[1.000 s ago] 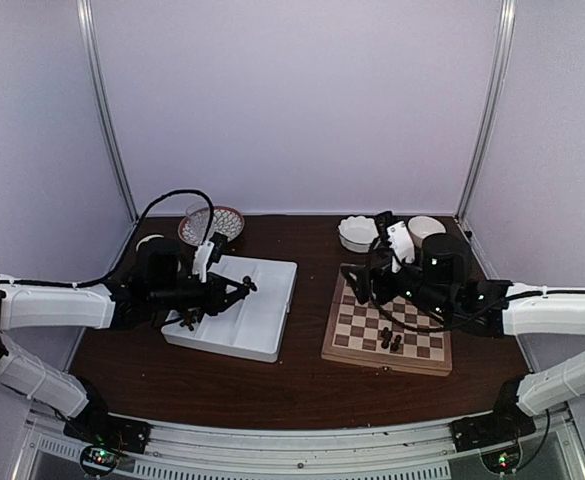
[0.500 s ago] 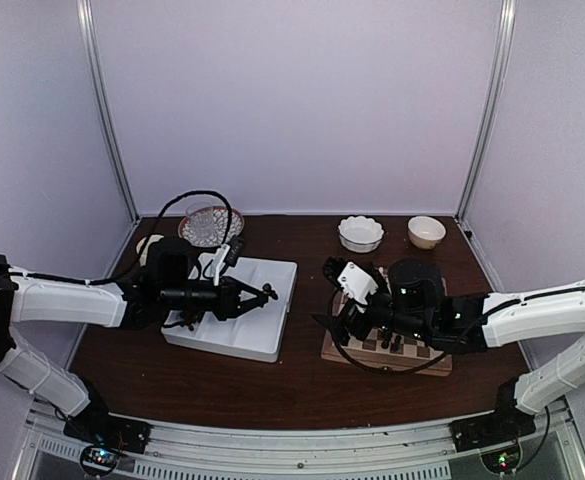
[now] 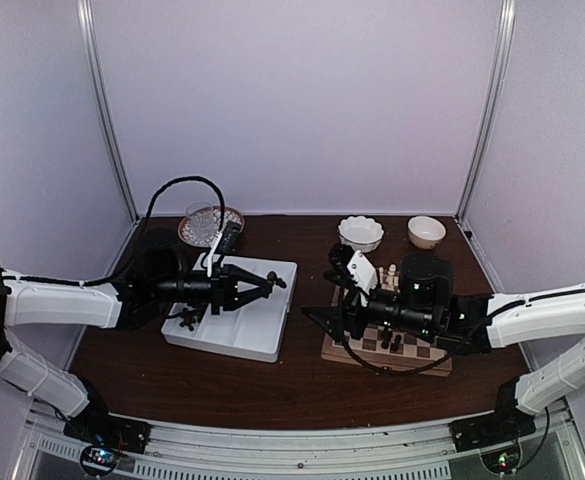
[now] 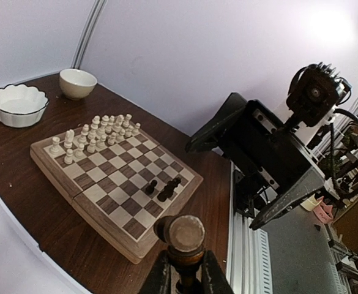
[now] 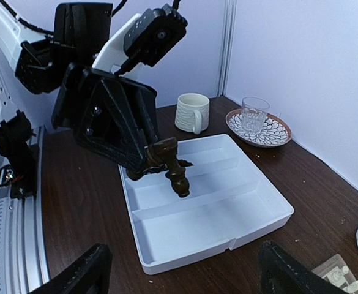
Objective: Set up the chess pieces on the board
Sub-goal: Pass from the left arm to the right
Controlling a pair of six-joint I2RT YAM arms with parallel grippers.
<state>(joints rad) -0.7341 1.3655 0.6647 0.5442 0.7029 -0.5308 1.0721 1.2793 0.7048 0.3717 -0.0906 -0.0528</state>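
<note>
As the left gripper [image 5: 158, 157] clamped a round-headed dark turned-wood chessman [image 4: 186, 236] by its stem, it hung over the white three-compartment tray [image 5: 246, 211] toward the tabletop's left edge. The right gripper [image 5: 183, 257] stood apart and empty by the checkered wooden board's [image 4: 114, 205] left edge. Two rows of cream chessmen [image 4: 96, 135] lined the board's far edge, and a few dark chessmen [image 4: 165, 192] clustered near its front. Two bowls, one scalloped [image 4: 19, 105] and one plain [image 4: 78, 83], sat behind.

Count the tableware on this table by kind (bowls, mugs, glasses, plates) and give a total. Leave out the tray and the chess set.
Bowls: 2, scalloped bowl and plain bowl
Mugs: 1, ribbed mug
Glasses: 1, clear glass
Plates: 1, patterned plate under the glass
Total: 5
</note>
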